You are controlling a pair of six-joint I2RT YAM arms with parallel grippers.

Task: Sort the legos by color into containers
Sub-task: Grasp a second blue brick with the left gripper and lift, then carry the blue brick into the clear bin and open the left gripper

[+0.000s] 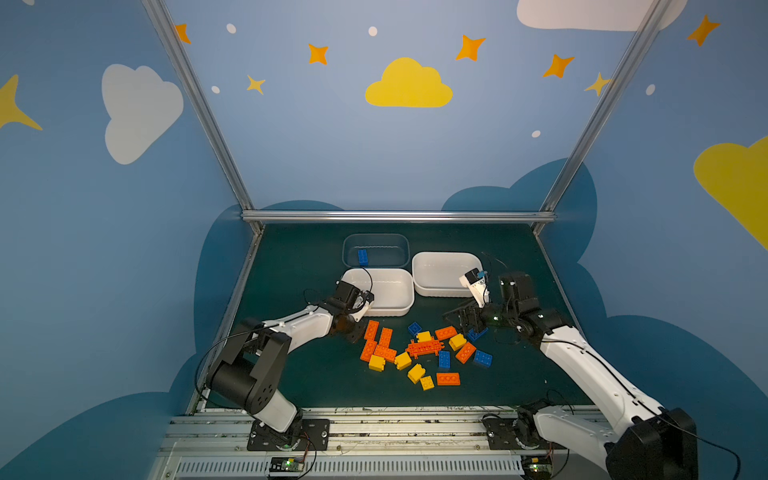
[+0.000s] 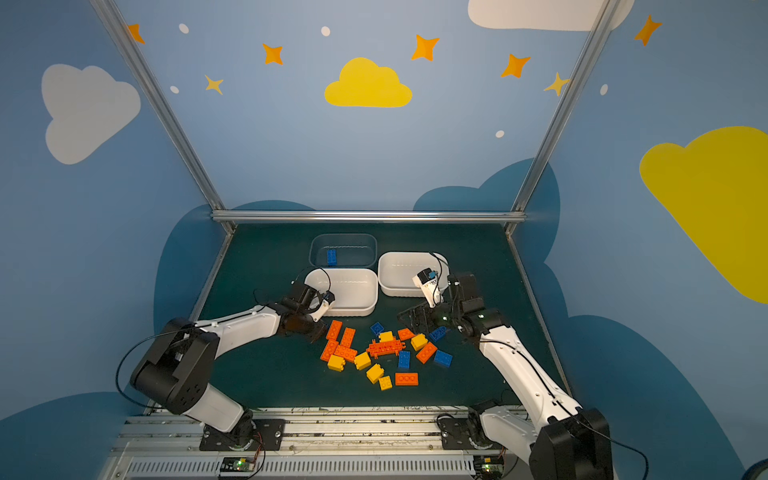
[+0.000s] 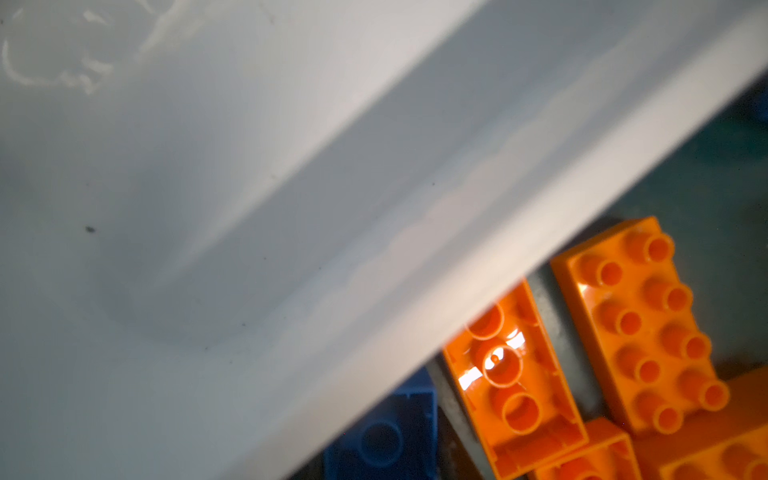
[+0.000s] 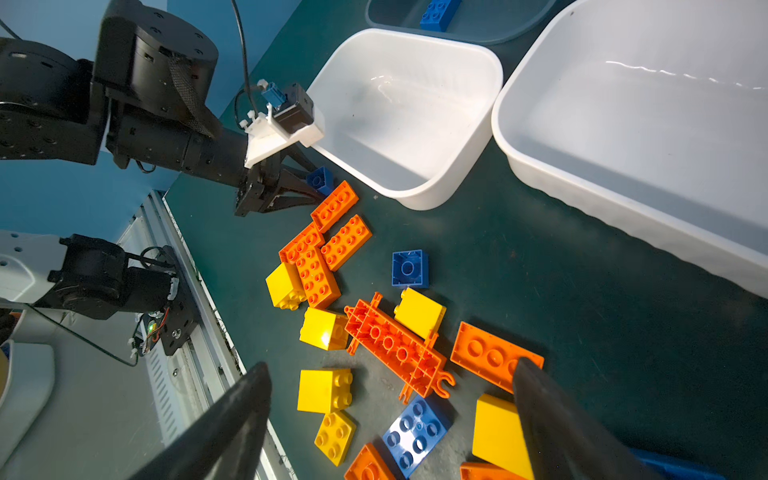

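The small blue brick [image 4: 321, 178] is being gripped by the left gripper [image 4: 321, 185], whose jaws are being held clenched on it low on the mat, just outside the front left corner of the nearer white tub [image 1: 390, 291]. The step in hand is judged to be the lift and carry of this brick to the transparent tub [image 1: 390, 249], which is standing directly behind the white one and is being occupied by one blue brick [image 1: 363, 257]. A straight vertical rise is being called for first, since an orange brick [image 4: 334, 203] is lying just beside the held piece, in front of the same corner, and could be dragged along by a sideways start. The white tub's rim [image 3: 457, 232] is being shown very close in the left wrist view, so height above that rim is needed before anything is swung across. The release is best made low over the transparent tub, so that no bounce is caused. Nothing is lying in the white tub, so the route over it is judged open, and bare mat [image 1: 299, 286] is being left free to its left as an alternative. The right gripper [image 4: 390, 368] is being held spread wide, with nothing in it, over the remaining legos [image 1: 424, 348] in front of the tub and toward its right, well apart from that route. The second white tub [image 1: 444, 274] is sitting just to the right of the nearer one.
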